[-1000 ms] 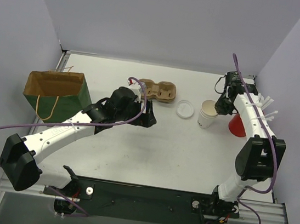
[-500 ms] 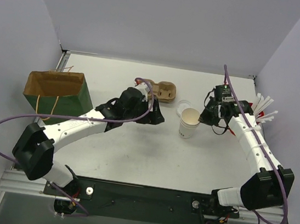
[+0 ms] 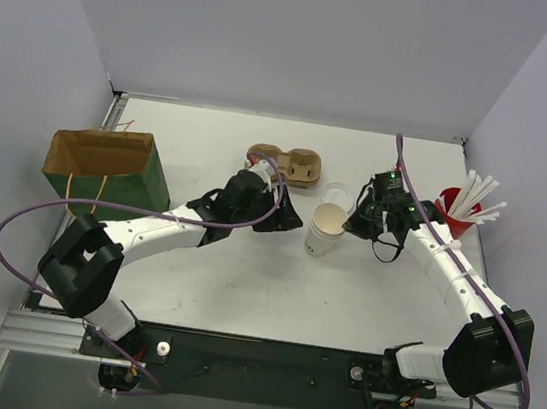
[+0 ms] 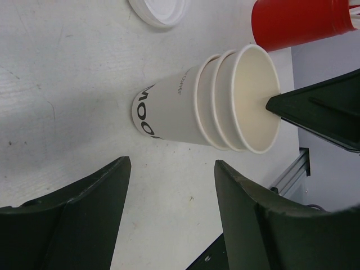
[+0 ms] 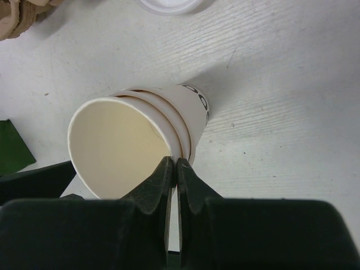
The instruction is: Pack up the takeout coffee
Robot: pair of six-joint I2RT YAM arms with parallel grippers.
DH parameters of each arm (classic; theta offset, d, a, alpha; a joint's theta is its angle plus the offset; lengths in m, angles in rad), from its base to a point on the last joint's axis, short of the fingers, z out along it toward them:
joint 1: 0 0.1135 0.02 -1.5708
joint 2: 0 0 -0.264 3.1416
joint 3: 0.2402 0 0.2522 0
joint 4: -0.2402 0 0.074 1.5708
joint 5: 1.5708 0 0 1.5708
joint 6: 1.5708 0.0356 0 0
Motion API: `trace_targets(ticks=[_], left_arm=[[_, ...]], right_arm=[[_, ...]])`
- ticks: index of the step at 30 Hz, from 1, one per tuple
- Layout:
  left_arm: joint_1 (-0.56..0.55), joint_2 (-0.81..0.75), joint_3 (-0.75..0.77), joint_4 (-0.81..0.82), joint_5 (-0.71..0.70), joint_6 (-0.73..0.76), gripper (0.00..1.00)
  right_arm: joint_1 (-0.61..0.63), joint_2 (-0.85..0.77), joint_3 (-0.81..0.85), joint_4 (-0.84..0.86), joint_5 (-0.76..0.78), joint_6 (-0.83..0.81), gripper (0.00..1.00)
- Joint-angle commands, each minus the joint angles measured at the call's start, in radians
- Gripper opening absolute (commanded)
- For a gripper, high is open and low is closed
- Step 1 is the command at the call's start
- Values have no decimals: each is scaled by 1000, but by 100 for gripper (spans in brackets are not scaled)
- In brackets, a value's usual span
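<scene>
I am pinching the rim of three nested paper cups [image 3: 325, 232], standing mid-table, in the closed jaws of the right gripper [image 3: 348, 225]. The left gripper [image 3: 287, 216] is hanging beside them, jaws wide and holding nothing. I judge them light, thin-walled and crushable, best taken at the rolled rim. One lid [image 3: 336, 195] and one cup carrier [image 3: 289, 164] are lying behind.

The outermost of the nested paper cups [image 4: 174, 109] carries the small grey word "COFFEE" on its side below the rim and, nearer its base, large black letters only partly in view that look like "MOO" but cannot be read fully.
</scene>
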Motion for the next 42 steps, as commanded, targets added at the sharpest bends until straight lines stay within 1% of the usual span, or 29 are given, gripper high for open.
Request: trace_targets(ticks=[1, 7, 15, 21, 26, 27, 30, 31, 35, 39, 42], left_arm=[[-6, 5, -14, 124, 25, -41, 71], [-7, 19, -34, 173, 44, -64, 71], [-6, 37, -48, 199, 45, -74, 71], [-4, 59, -52, 206, 11, -79, 70], [-4, 77, -32, 184, -31, -73, 68], [-7, 86, -22, 143, -38, -59, 66], [-15, 100, 18, 62, -86, -30, 65], [-18, 100, 23, 51, -104, -25, 65], [-23, 95, 23, 44, -103, -16, 65], [-13, 34, 11, 20, -107, -10, 65], [22, -9, -15, 26, -83, -24, 64]], right_arm=[[20, -39, -12, 59, 22, 49, 0], [57, -23, -5, 62, 47, 52, 0], [88, -2, 3, 65, 58, 60, 0], [97, -3, 5, 67, 51, 62, 0], [102, -5, 0, 84, 24, 69, 0], [102, -4, -1, 88, 19, 72, 0], [102, -11, -5, 102, 5, 80, 0], [102, -13, -3, 105, 4, 83, 0], [103, -11, 11, 102, 7, 75, 0], [102, 3, 5, 87, 41, 62, 0], [102, 15, -9, 99, 41, 63, 0]])
